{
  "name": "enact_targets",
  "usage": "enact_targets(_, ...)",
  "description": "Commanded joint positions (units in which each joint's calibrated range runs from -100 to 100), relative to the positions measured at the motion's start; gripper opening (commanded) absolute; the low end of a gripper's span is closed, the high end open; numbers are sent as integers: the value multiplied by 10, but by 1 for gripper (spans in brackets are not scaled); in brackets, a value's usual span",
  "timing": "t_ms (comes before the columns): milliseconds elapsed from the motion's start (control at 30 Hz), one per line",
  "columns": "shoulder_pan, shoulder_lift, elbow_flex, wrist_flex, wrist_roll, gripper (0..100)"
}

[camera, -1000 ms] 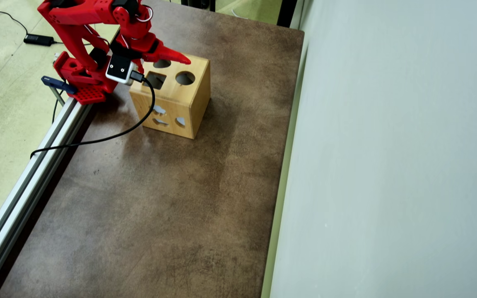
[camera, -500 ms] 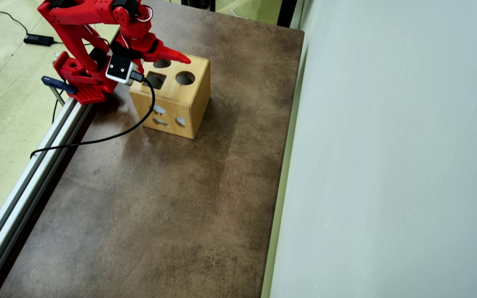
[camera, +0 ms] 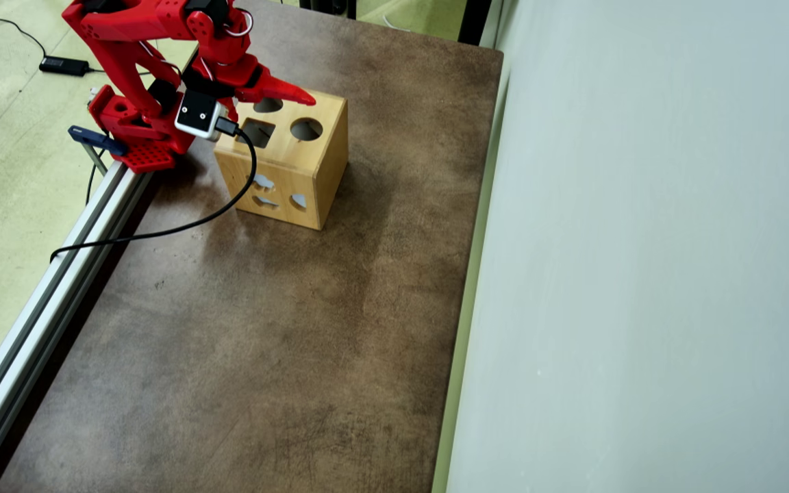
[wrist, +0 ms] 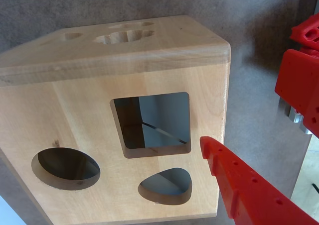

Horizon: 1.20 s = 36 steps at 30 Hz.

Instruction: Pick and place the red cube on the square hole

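**Over the wooden box: gripper poised by the square hole, cube unseen**

At the lower right of the wrist view, one red finger (wrist: 234, 177) of the gripper (camera: 302, 100) is seen, its tip lying just right of the square hole (wrist: 154, 123). The jaws are spread; nothing is seen held. The red cube is not found in the wrist view or the overhead view, and its place cannot be told. Through the square hole only a dark inner wall and grey light are made out.

Beside the square hole, on the same top face of the wooden box (wrist: 75, 110), a round cut-out (wrist: 65, 168) and a teardrop-shaped cut-out (wrist: 167, 184) are seen. Further cut-outs are shown on the adjoining side face.

In the overhead view the box (camera: 298, 161) is found on the brown table (camera: 264, 329), near its far left corner, with the gripper's pointed tip over the box's far edge. A black cable (camera: 161, 231) is trailed from the wrist camera (camera: 197, 114) across the table to the metal rail (camera: 45, 294) at the left edge
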Motion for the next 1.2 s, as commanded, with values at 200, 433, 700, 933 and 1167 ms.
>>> enact_targets(200, -3, -98, -14, 1, -1, 81)
enact_targets(433, -3, -177, -18, 0, 0, 81)
enact_targets(700, -1, -285, -19, -6, 2, 81)
enact_targets(933, -1, -330, -31, -7, 2, 81)
enact_targets(1167, -1, -333, -169, -7, 3, 81)
